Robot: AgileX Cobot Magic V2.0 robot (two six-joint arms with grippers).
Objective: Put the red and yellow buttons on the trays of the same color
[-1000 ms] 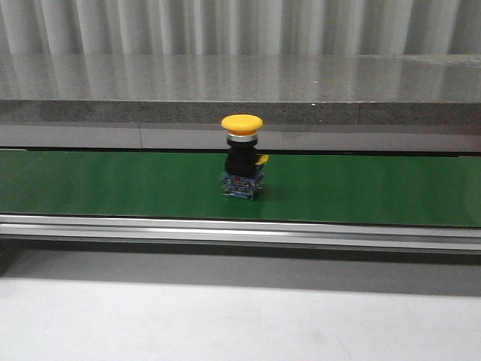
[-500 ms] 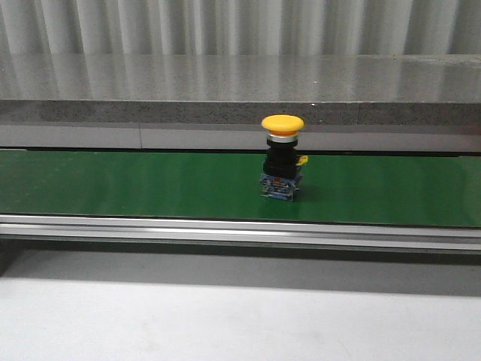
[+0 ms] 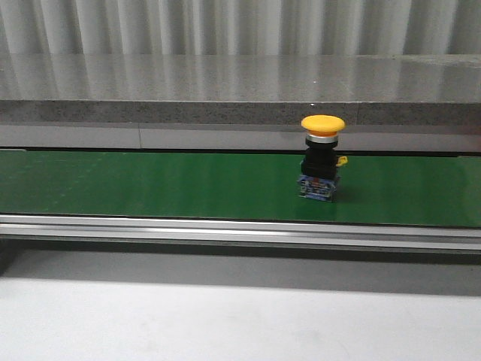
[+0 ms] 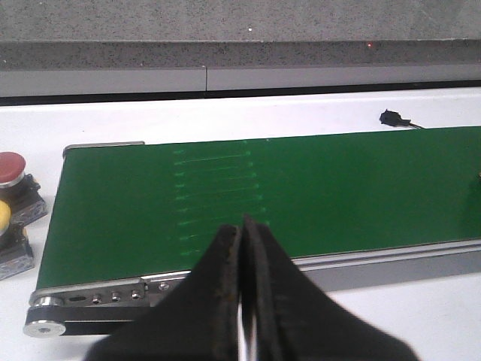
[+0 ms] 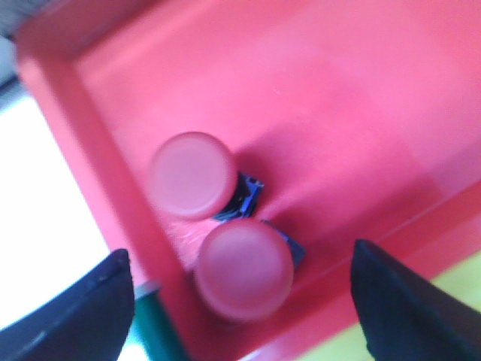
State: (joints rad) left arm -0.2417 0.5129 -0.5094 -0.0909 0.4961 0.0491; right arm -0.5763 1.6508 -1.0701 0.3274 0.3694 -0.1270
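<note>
A yellow button [image 3: 322, 164] stands upright on the green conveyor belt [image 3: 150, 184], right of centre in your front view, its mushroom cap up and its long axis vertical. Neither arm shows in that view, so you cannot read the gap to either one directly.

Your left end effector [image 4: 243, 301] hangs with its jaws pressed together and nothing between them, near the belt's roller end; the belt runs away from it, and the yellow button does not show in its wrist view. Beside that belt end a red button [image 4: 13, 173] and a second yellow-capped one [image 4: 6, 233] wait on the white surface [image 4: 225, 120].

Your right end effector [image 5: 240, 301] is spread wide and empty above the red tray [image 5: 361, 98], where two red buttons [image 5: 218, 226] already sit close together near a corner (a strip of yellow at the frame's edge is likely the matching tray). Judged by the button's place on the belt, the right arm looks the nearer.
</note>
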